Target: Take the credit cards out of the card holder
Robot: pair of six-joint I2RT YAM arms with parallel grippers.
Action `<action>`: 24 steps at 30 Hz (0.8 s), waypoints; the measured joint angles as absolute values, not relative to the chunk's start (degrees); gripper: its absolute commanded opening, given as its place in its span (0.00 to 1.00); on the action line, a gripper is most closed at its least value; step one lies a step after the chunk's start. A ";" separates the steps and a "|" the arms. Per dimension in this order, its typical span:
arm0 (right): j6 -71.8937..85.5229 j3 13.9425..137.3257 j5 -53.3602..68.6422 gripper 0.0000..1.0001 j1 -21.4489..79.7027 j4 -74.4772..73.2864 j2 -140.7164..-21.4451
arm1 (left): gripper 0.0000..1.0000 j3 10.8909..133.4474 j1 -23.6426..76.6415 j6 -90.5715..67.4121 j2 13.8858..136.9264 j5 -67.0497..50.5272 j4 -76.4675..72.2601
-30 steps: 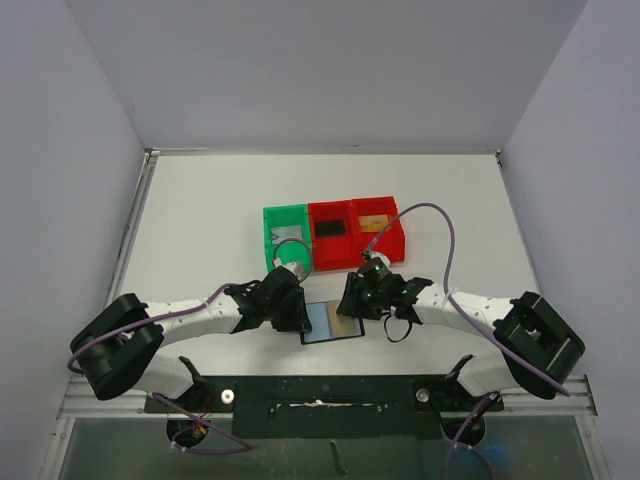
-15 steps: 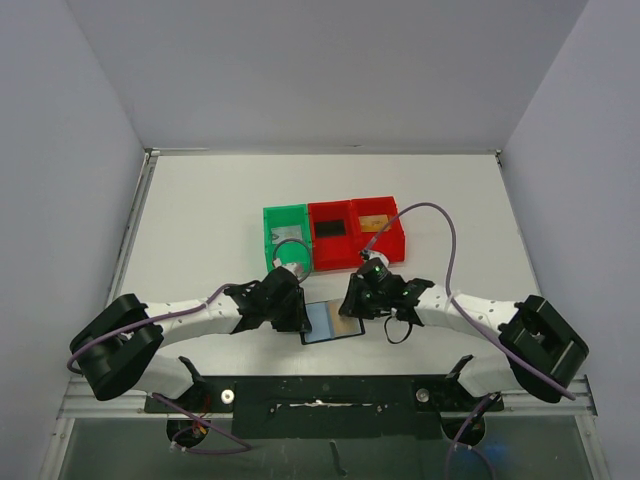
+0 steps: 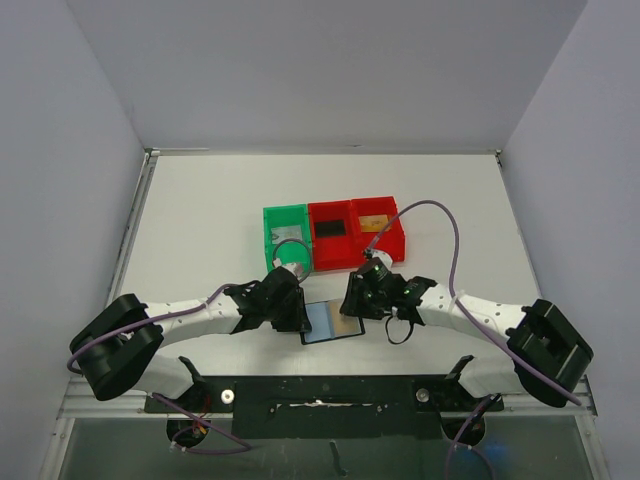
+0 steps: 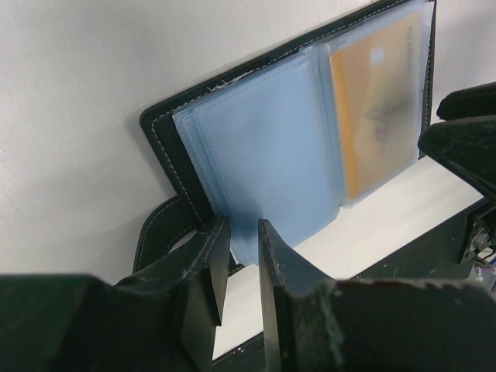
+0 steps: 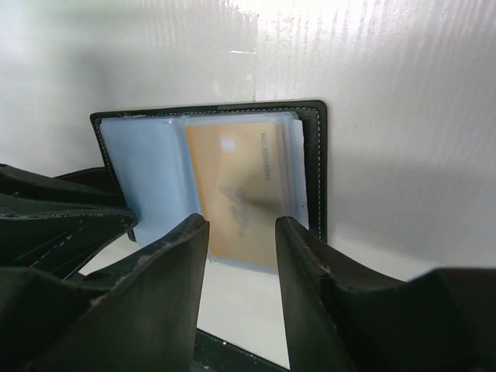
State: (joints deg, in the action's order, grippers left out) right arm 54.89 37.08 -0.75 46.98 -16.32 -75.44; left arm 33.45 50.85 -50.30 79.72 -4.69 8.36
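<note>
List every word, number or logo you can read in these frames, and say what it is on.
Gold card in the card holder, behind a clear sleeve: one short printed line, possibly starting "NO", the rest too blurred to read.
Green bin and red bins: no text visible.

We see that, behind the right hand (image 5: 240, 225), the arm's big black joint (image 3: 550, 352) is now a little more right and nearer, and the purple cable (image 3: 430, 204) arches slightly wider.
</note>
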 measured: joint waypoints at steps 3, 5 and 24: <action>54.83 37.41 -1.89 0.42 46.98 -17.39 -75.42 | 0.21 33.45 50.85 -50.30 79.72 -4.69 8.36; 54.72 37.41 -2.00 0.42 46.98 -17.87 -75.42 | 0.21 33.45 50.85 -50.30 79.72 -4.69 8.38; 54.19 40.88 -3.36 0.47 49.30 -18.31 -82.28 | 0.21 33.45 50.85 -50.17 79.72 -4.73 8.38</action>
State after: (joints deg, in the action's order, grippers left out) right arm 54.19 40.88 -3.36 49.30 -18.31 -82.28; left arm 33.45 50.85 -50.17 79.72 -4.73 8.38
